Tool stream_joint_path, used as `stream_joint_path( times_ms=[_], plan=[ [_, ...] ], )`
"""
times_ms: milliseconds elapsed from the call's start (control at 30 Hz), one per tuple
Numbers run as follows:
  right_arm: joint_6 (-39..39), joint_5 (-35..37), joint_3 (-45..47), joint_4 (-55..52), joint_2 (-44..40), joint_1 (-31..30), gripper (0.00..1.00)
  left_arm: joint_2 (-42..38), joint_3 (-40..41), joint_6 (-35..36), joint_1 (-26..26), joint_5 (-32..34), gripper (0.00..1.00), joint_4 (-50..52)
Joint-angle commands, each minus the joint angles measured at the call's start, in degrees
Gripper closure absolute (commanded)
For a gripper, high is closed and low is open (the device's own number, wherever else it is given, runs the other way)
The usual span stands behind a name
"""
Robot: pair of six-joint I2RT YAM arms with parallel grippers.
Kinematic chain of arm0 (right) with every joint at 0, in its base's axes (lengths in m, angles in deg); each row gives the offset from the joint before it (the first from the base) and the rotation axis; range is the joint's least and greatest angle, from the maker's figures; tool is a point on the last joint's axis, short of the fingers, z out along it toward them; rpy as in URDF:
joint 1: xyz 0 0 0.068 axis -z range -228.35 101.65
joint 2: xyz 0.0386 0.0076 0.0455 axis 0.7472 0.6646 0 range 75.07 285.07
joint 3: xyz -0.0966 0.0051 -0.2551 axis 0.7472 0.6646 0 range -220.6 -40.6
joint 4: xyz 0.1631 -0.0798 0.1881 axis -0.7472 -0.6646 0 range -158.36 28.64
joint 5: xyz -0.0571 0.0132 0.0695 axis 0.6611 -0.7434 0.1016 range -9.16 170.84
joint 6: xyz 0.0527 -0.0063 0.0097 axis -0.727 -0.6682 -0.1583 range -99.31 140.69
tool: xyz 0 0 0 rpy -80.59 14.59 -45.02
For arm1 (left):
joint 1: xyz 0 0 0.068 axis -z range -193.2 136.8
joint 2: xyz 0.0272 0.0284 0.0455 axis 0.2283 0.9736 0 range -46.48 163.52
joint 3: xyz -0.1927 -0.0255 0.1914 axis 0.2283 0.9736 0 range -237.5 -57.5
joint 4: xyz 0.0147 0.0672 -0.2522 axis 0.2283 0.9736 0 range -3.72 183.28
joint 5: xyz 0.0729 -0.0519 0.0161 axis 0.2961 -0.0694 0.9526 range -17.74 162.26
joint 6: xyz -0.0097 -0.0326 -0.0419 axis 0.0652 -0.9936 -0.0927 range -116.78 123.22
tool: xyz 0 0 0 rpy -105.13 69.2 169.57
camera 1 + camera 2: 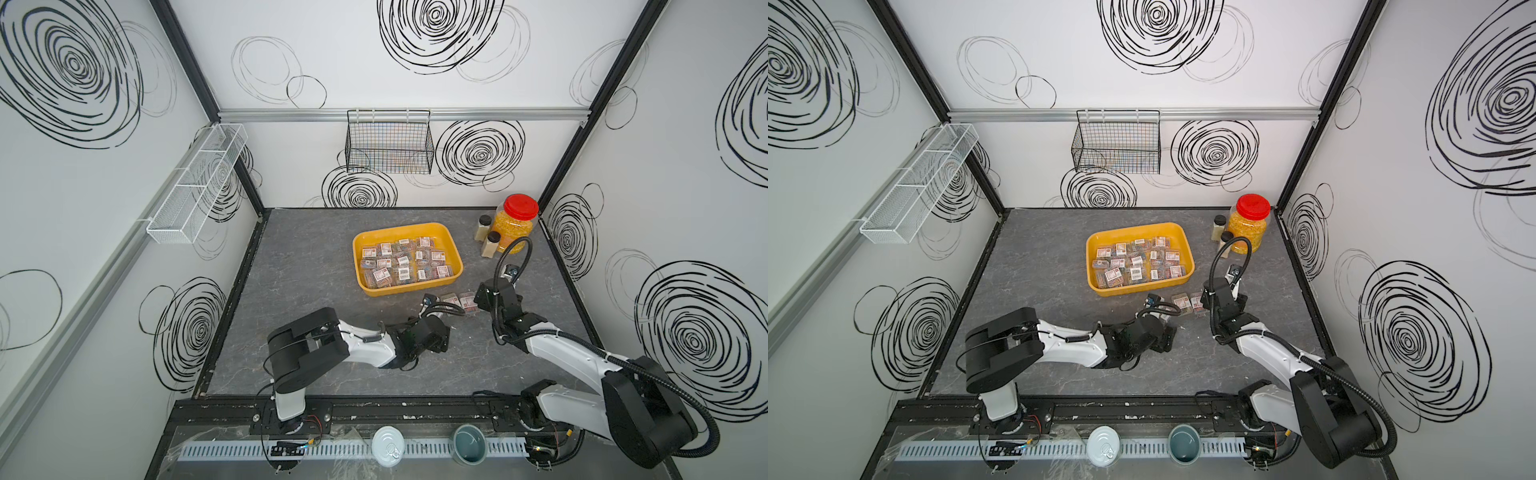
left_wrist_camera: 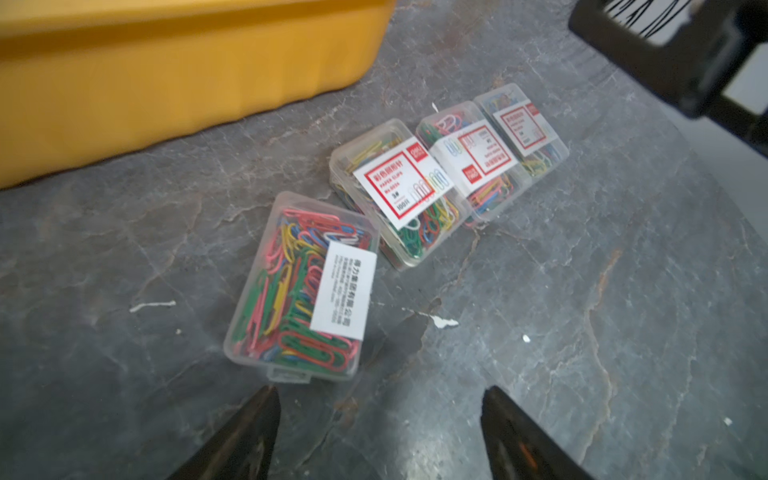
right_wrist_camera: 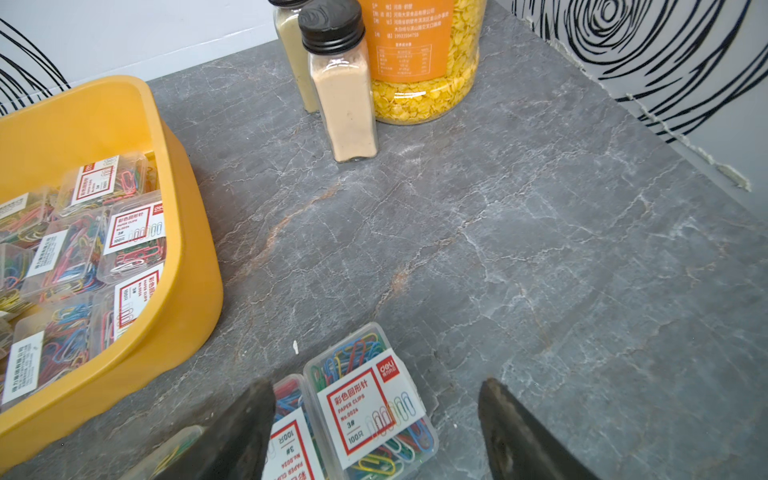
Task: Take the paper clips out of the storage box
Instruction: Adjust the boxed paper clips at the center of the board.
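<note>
The storage box (image 1: pixel 409 287) sits mid-table and is well filled: most of the paper clips (image 1: pixel 401 262) lie inside it in overlapping clear cases. Four cases are out on the table (image 2: pixel 623 291), just before the box's near wall. They form a row of three (image 2: pixel 469 162) touching side by side, with a fourth case (image 2: pixel 299 286) lying back label up just beside the row. The left gripper (image 2: pixel 380 392) hangs low before that fourth case, jaws spread, nothing between them. The right gripper (image 3: pixel 378 386) is likewise spread, poised at the end case (image 3: pixel 370 415) of the row. No pad is seen touching it, so it holds nothing. Judged step: working at the cases already out on the table. Recommended: rise straight up before traversing, lest a finger drag the row. Take a top-lying case near the box's near wall and pinch across its short width, since the plastic looks slick. Move one arm at a time, as the wrists stand close. Legible: the red-bordered front labels read "彩色回形针", "PAPER CLIPS", "No.0024", "3#", "100只", with a red "deli" tab — back labels carry small Chinese print, not reliably readable.
</note>
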Motion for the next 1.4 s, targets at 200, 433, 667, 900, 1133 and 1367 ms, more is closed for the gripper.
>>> stream_joint_path(
  times_ms=[200,433,667,900,1133,1367],
  plan=[
    [0.2,1.1,0.8,-0.1,-1.8,-0.3,0.2,3.8,-1.6,-2.4,0.3,2.3,0.19,-4.2],
    [0.2,1.0,0.5,-0.1,-1.5,-0.3,0.2,6.9,-5.1,-2.3,0.0,0.2,0.19,-5.0],
    [0.2,1.2,0.7,0.0,-1.7,-0.3,0.2,9.4,-9.1,-1.9,-0.1,-0.9,0.19,-4.6],
    [0.1,1.0,0.8,0.0,-1.8,-0.3,0.2,9.1,-9.9,-2.1,0.2,-2.7,0.19,-5.2],
    [0.2,0.9,0.9,0.1,-2.1,-0.3,0.2,-1.7,-5.6,-2.8,2.8,0.2,0.19,-3.0],
    [0.2,-2.2,1.4,-1.6,-6.1,0.7,0.19,-19.7,-10.6,-15.3,7.7,24.7,0.17,25.7]
  ],
)
